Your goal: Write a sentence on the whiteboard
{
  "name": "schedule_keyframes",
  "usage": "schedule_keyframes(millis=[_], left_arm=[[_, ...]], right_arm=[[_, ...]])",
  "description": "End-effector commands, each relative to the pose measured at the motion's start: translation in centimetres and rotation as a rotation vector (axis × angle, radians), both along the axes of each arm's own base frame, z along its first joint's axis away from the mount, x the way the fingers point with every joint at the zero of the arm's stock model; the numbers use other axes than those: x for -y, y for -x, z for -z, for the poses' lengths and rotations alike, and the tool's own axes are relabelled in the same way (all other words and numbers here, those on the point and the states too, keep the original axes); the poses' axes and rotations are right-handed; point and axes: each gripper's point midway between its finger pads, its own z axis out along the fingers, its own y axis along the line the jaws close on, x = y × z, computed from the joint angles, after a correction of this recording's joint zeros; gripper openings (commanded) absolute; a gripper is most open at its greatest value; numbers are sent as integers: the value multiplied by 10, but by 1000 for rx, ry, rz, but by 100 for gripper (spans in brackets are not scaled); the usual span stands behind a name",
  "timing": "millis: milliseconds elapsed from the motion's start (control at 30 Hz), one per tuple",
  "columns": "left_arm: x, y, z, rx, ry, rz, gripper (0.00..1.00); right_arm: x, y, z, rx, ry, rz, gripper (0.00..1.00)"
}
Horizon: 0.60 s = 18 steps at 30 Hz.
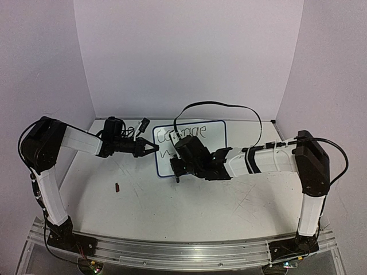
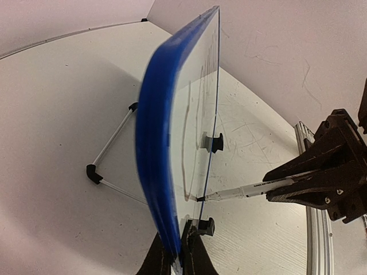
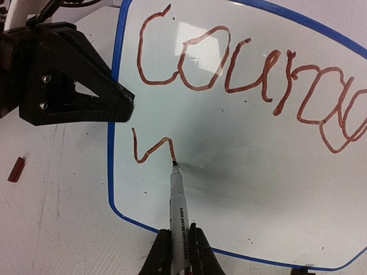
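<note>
The whiteboard (image 1: pixel 198 140), white with a thin blue frame, stands upright at the table's back middle. It also shows in the left wrist view (image 2: pixel 166 137) and the right wrist view (image 3: pixel 241 189). My left gripper (image 2: pixel 176 252) is shut on the board's left edge; in the top view it is at the board's left side (image 1: pixel 150 149). My right gripper (image 3: pixel 179 252) is shut on a white marker (image 3: pixel 178 206), whose tip touches the board. The sentence (image 3: pixel 252 74) reads "Courage" in reddish strokes, with the start of a "w" (image 3: pixel 152 149) beneath. The marker also shows in the left wrist view (image 2: pixel 246 192).
A small red marker cap (image 1: pixel 117 187) lies on the table left of centre, also in the right wrist view (image 3: pixel 16 170). A wire stand (image 2: pixel 112 152) props the board from behind. A black cable (image 1: pixel 218 106) arcs above the board. White walls enclose the table.
</note>
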Motion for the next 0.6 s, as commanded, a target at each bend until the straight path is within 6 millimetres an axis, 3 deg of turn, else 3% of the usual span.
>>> schedule_keyframes(millis=[0, 567], left_arm=[[-11, -21, 8, 72, -101, -104, 0], [-10, -21, 8, 75, -103, -105, 0]], right_arm=[[10, 0, -11, -2, -12, 24, 0], [12, 2, -7, -6, -4, 31, 0]])
